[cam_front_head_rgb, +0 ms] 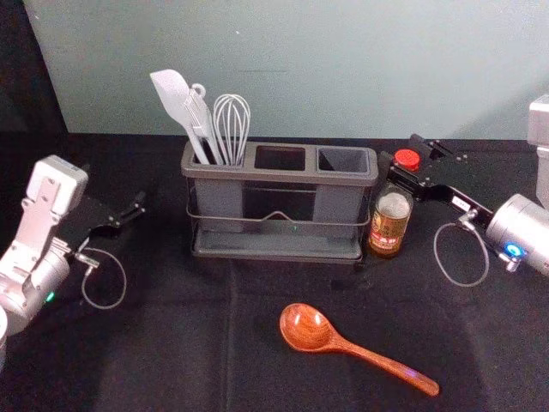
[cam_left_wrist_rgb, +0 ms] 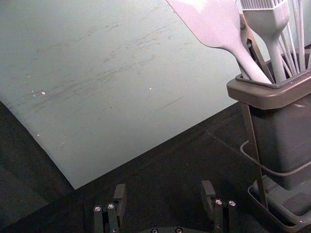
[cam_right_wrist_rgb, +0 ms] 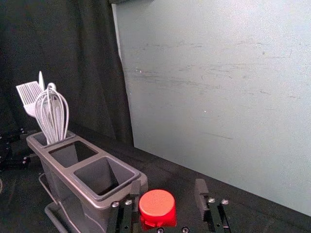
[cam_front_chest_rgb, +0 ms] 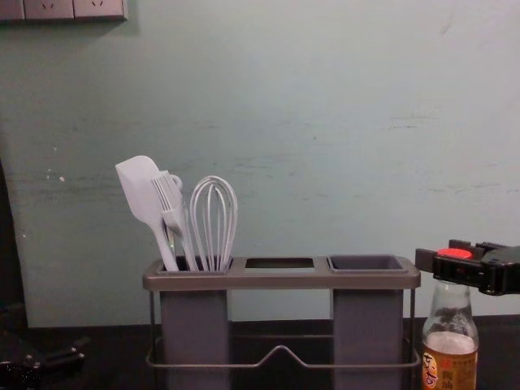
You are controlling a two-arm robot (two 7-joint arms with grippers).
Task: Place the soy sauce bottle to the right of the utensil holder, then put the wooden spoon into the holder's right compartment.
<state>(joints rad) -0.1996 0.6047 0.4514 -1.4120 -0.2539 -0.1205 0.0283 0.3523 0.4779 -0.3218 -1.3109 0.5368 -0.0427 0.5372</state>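
Observation:
Around the red-capped neck of the soy sauce bottle (cam_front_head_rgb: 389, 225), the right gripper (cam_front_head_rgb: 401, 154) stands open; in the right wrist view the red cap (cam_right_wrist_rgb: 157, 208) lies between the fingers of that gripper (cam_right_wrist_rgb: 166, 195), nearer one of them. The bottle (cam_front_chest_rgb: 449, 357) stands upright just right of the utensil holder (cam_front_head_rgb: 279, 181). The holder's right compartment (cam_front_head_rgb: 344, 160) is empty, as is the middle one; white utensils fill the left. The wooden spoon (cam_front_head_rgb: 307, 328) lies in front of the holder, its handle toward the right. Left of the holder is the left gripper (cam_front_head_rgb: 116, 211), open and empty (cam_left_wrist_rgb: 164, 194).
A spatula (cam_front_head_rgb: 175, 99), a brush and a whisk (cam_front_head_rgb: 232, 124) rise above the holder's left end. Behind the black-covered table (cam_front_head_rgb: 197, 343) is a pale wall (cam_front_head_rgb: 326, 69). Dark cloth (cam_right_wrist_rgb: 58, 43) hangs beyond the left side.

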